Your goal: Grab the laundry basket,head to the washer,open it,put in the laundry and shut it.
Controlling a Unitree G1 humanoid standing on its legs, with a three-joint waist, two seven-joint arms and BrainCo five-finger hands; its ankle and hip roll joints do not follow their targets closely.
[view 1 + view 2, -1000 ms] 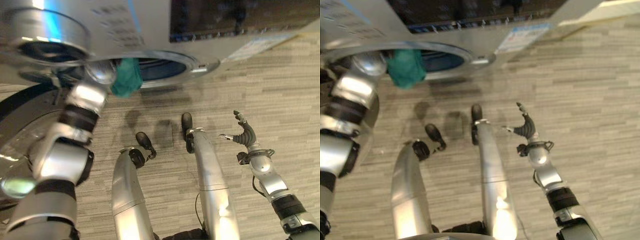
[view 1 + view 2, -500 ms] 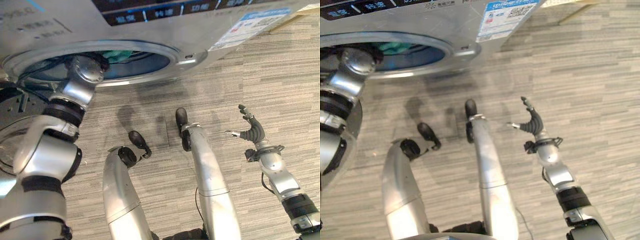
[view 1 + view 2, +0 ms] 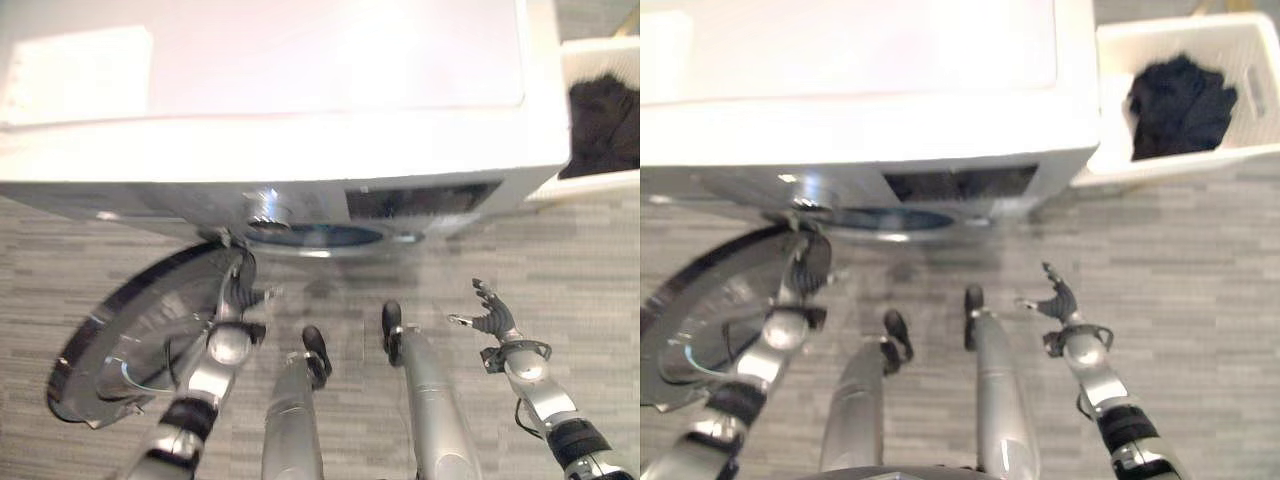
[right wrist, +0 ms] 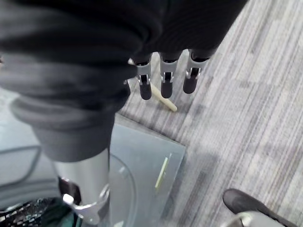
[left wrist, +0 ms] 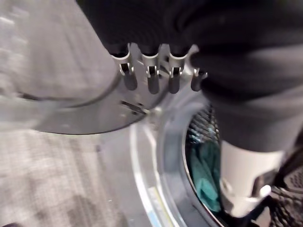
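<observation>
The white washer [image 3: 300, 110] stands in front of me with its round door [image 3: 150, 335] swung wide to the left. Its drum mouth [image 3: 320, 236] shows under the front edge. My left hand [image 3: 237, 290] hangs by the door's hinge side with straight fingers [image 5: 149, 78] and holds nothing. In the left wrist view a teal cloth [image 5: 203, 172] lies inside the drum. My right hand [image 3: 493, 320] hovers open over the floor on the right, fingers [image 4: 163, 82] spread. The white laundry basket [image 3: 1180, 165] stands right of the washer with dark laundry [image 3: 1180, 105] in it.
Grey plank flooring [image 3: 560, 250] stretches before the washer. The open door takes up the floor space at the lower left. The basket sits tight against the washer's right side.
The camera has risen and now looks down on the washer's top. My left hand has come out of the drum without the teal cloth, which stays inside. The right hand hardly moved.
</observation>
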